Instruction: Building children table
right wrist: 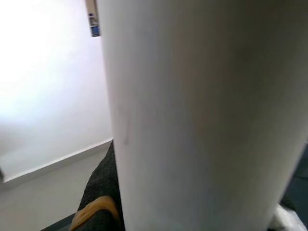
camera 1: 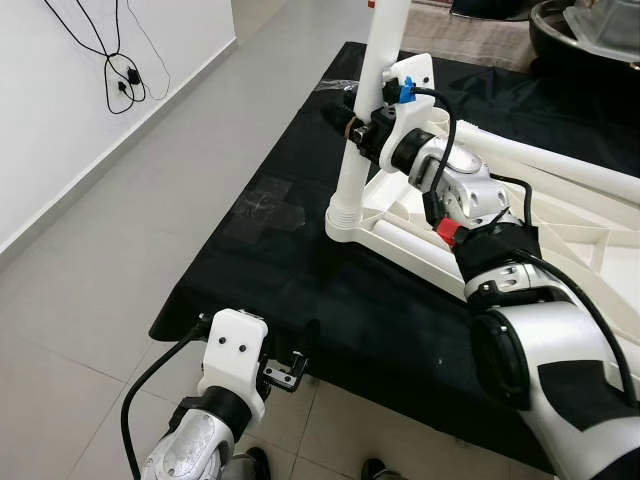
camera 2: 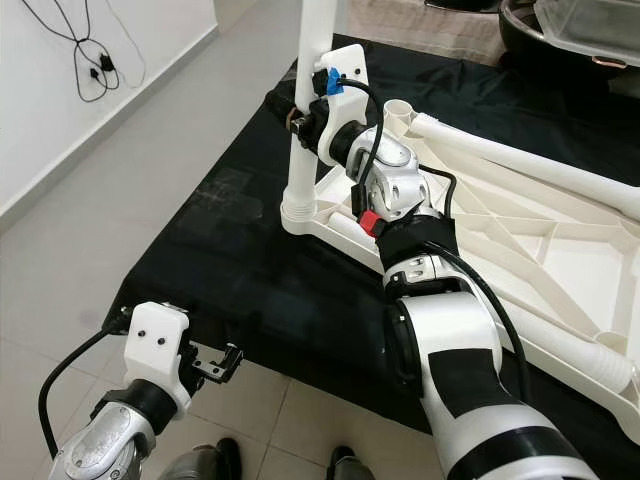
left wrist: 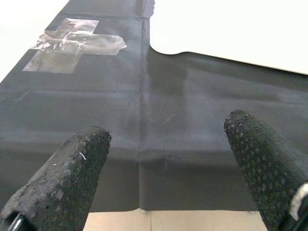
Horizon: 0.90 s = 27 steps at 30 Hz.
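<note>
White table leg (camera 1: 372,90) stands upright in the corner socket of the upturned tabletop (camera 1: 560,240) on the black mat (camera 1: 300,290). Right gripper (camera 1: 358,125) clamped on it; left gripper (left wrist: 168,163), fingers apart, hangs idle at the mat's near edge.

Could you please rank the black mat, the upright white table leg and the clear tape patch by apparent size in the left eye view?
1. Black mat, far the largest.
2. Upright white table leg, with the right pincer at it.
3. Clear tape patch, smallest.

Pale tiled floor (camera 1: 120,260), white wall (camera 1: 40,120).
</note>
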Available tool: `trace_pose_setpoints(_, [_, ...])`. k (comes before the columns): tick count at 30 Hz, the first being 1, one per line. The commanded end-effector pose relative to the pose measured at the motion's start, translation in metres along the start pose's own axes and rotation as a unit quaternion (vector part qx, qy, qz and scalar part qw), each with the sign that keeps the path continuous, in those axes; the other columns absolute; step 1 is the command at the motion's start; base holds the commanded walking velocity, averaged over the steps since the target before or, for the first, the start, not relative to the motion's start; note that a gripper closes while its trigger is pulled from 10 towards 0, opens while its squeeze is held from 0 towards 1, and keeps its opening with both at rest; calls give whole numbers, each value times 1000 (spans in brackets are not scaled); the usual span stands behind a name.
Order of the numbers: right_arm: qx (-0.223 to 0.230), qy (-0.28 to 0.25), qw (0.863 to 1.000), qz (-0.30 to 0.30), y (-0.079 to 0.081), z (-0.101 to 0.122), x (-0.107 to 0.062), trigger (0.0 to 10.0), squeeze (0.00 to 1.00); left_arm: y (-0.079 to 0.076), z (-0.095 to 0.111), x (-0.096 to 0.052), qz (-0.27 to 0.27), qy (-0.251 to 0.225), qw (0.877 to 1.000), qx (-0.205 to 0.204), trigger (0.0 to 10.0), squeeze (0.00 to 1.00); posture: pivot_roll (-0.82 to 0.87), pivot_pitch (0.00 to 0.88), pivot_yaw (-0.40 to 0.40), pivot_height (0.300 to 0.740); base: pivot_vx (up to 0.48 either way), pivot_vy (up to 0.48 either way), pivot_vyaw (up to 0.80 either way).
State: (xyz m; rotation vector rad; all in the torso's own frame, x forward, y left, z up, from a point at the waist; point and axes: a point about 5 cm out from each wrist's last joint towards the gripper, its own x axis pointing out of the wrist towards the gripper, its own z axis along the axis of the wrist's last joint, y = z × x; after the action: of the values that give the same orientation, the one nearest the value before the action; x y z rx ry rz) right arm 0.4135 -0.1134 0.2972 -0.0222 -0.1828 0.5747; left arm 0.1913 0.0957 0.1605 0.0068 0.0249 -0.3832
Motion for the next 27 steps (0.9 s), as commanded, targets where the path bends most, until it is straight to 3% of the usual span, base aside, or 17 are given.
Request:
trace_pose_setpoints(1, [20, 83, 996, -39, -6, -45, -11, 10000, 0, 0, -6, -1, -4, 16, 1000, -3, 10000, 0, 98, 260, -26, 740, 0, 0, 0])
trace_pose_setpoints(10, [2, 64, 997, -43, 1, -41, -8, 10000, 0, 1, -6, 0, -3, 15, 1000, -2, 10000, 0, 99, 262, -28, 740, 0, 0, 0])
trace_pose_setpoints(17, [-20, 52, 995, -80, -2, -38, -8, 10000, 0, 1, -5, 0, -3, 15, 1000, -2, 10000, 0, 97, 261, -28, 740, 0, 0, 0])
trace_pose_setpoints(20, [-10, 56, 998, 24, 17, -39, -2, 10000, 0, 1, -5, 1, -5, 15, 1000, -2, 10000, 0, 95, 262, -30, 740, 0, 0, 0])
trace_pose_setpoints(23, [-17, 67, 996, 64, 23, -41, -2, 10000, 0, 1, -5, 1, -5, 14, 1000, -2, 10000, 0, 93, 259, -33, 740, 0, 0, 0])
trace_pose_setpoints(26, [-31, 132, 980, 146, 30, -55, -4, 10000, 0, 0, -5, 1, -6, 13, 1000, -1, 10000, 0, 94, 256, -37, 740, 0, 0, 0])
trace_pose_setpoints(27, [-31, 132, 980, 146, 30, -55, -4, 10000, 0, 0, -5, 1, -6, 13, 1000, -1, 10000, 0, 94, 256, -37, 740, 0, 0, 0])
